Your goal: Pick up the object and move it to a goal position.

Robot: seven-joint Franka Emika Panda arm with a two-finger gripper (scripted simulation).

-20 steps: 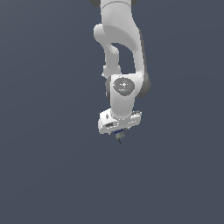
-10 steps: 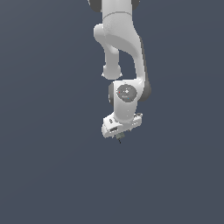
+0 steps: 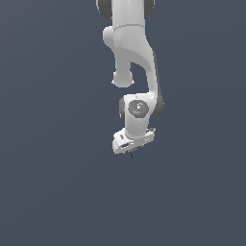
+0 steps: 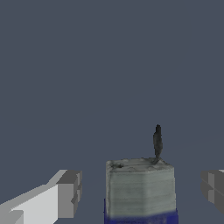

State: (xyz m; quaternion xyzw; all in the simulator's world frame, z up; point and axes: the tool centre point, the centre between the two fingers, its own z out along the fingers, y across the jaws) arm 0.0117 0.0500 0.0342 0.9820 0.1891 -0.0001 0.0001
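In the wrist view the object (image 4: 140, 190) is a small grey-green block with a dark blue edge and a thin black stem (image 4: 157, 141) rising from one corner. It sits between my gripper's (image 4: 141, 189) two grey fingertips (image 4: 70, 193), with a clear gap on each side, so the gripper is open around it and not touching it. In the exterior view the white gripper (image 3: 130, 147) hangs low under the arm. Only a tiny dark speck of the object (image 3: 131, 154) shows just below it.
A plain dark blue-grey surface (image 3: 57, 192) fills both views. No other objects, containers or edges show. The white arm (image 3: 132, 57) comes down from the top of the exterior view.
The gripper has come down a little toward the object, closing the gap above it. The object has not moved.
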